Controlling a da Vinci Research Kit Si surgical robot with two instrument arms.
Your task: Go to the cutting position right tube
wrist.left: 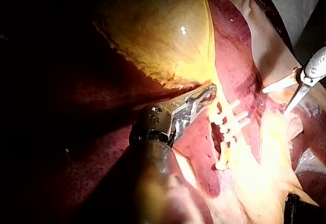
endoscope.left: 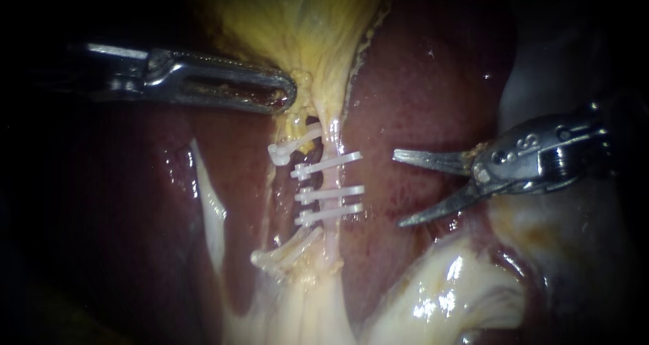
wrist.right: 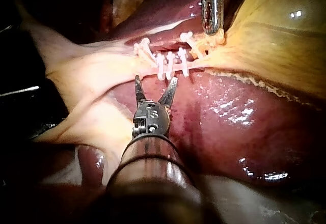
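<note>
The right instrument point(endoscope.left: 397, 189) is holding its blades apart on nothing, standing near but clear to the right of the right tube point(endoscope.left: 333, 178), which is running down the middle under three white clips point(endoscope.left: 328, 193). The approach is looking part done (the blades are not yet straddling the tube), while the left instrument point(endoscope.left: 289, 93) is clamping the neck of the gallbladder point(endoscope.left: 304, 20). The tube itself is proving easy to trace between the clips, and both shafts are fading into darkness.

I see the right tube point(endoscope.left: 333, 178): a thin pale strand running down from the gallbladder point(endoscope.left: 304, 27), three white clips point(endoscope.left: 329, 193) across it, over the liver point(endoscope.left: 412, 101).
</note>
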